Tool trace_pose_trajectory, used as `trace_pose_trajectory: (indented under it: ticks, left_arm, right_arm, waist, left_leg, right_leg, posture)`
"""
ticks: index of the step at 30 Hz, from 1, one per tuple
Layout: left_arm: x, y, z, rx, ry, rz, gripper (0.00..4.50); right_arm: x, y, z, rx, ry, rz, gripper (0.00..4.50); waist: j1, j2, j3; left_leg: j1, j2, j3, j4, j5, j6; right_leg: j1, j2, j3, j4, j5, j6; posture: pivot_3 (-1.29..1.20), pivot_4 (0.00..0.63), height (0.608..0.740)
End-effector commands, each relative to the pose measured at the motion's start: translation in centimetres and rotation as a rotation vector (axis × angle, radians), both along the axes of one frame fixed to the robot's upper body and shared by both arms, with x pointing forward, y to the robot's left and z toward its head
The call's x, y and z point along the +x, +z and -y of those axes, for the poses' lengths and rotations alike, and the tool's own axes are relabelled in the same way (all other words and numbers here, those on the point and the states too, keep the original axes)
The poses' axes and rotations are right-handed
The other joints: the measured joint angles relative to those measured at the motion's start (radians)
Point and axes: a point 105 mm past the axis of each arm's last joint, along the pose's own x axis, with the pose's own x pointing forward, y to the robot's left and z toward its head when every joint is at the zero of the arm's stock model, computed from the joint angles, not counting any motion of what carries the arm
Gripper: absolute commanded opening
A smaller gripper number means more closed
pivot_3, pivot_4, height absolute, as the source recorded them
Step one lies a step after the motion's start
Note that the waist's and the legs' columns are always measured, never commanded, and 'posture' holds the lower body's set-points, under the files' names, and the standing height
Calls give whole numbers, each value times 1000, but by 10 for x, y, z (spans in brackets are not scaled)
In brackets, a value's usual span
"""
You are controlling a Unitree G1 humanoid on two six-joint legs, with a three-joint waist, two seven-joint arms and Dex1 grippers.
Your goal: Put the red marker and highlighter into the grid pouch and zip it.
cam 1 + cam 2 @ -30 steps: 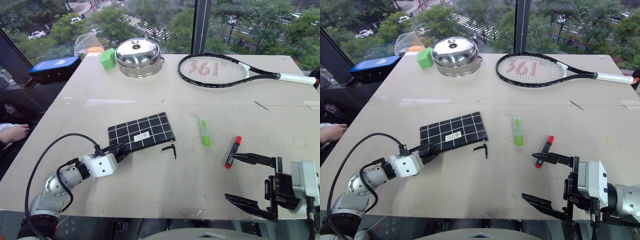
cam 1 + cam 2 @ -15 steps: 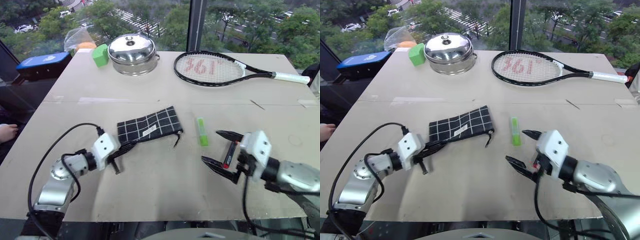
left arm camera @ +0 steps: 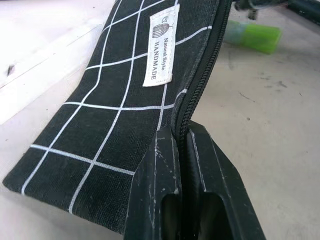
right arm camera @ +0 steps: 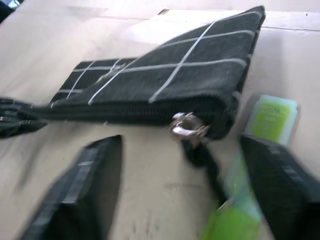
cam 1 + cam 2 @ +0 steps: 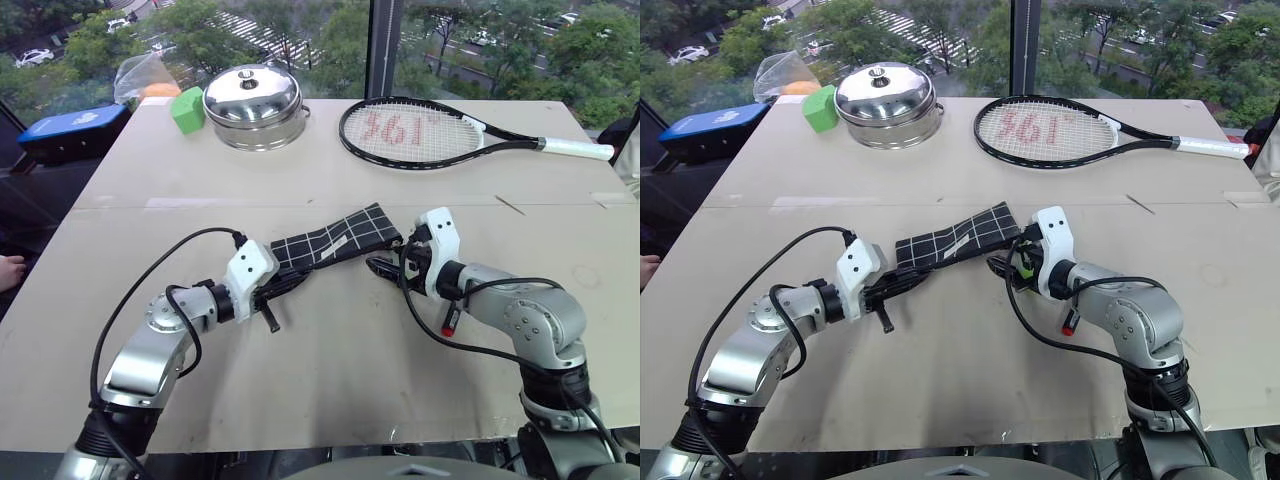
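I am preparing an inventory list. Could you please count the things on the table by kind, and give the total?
Pens: 2 (highlighter, red marker)
Pouches: 1 (grid pouch)
Rackets: 1 (tennis racket)
Pots: 1 (lidded steel pot)
Blocks: 1 (green cube)
Total: 6

I see a black grid pouch (image 3: pixel 125 95) with white lines and a white label, a light-green highlighter (image 4: pixel 260 150), a beige table (image 5: pixel 330 380).
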Motion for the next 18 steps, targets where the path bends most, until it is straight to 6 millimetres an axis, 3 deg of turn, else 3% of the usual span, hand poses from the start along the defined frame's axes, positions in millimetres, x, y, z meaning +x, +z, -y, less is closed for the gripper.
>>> trace_pose_trajectory:
  ticks: [1,4,5,7,10,11,18]
  left_arm:
    - [-3,9,2,4,-16,38,0]
    - [-4,9,2,4,-20,37,0]
    - [-4,9,2,3,-21,38,0]
    - [-4,9,2,4,-21,38,0]
    - [-4,9,1,3,-21,37,0]
    - [-4,9,2,2,-22,36,0]
    - [2,15,8,-35,-14,36,0]
  right_arm:
    - [1,21,-1,35,5,69,2440]
    - [2,20,0,31,3,68,2440]
    - [3,19,1,28,-2,70,2228]
    - [3,19,0,36,4,68,1636]
    - [1,21,-2,45,20,77,230]
    - [0,23,-3,49,31,81,38]
    - [-4,22,-11,15,71,87,38]
  waist:
    - [-1,0,0]
    - [-1,0,0]
    - [-1,0,0]
    - [-1,0,0]
    - [-1,0,0]
    - [-1,0,0]
    - [-1,0,0]
  left_leg:
    - [0,0,0,0,0,0]
    - [0,0,0,0,0,0]
    - [0,0,0,0,0,0]
    - [0,0,0,0,0,0]
    - [0,0,0,0,0,0]
    - [0,0,0,0,0,0]
    - [0,0,0,0,0,0]
  right_leg:
    - [0,0,0,0,0,0]
    - [0,0,0,0,0,0]
    - [0,0,0,0,0,0]
    - [0,0,0,0,0,0]
    - [0,0,0,0,0,0]
    - [0,0,0,0,0,0]
    - [0,0,0,0,0,0]
  posture:
    - [0,150,740]
    - [0,150,740]
    - [0,150,740]
    - [0,150,740]
    - [0,150,740]
    - [0,150,740]
    - [0,150,740]
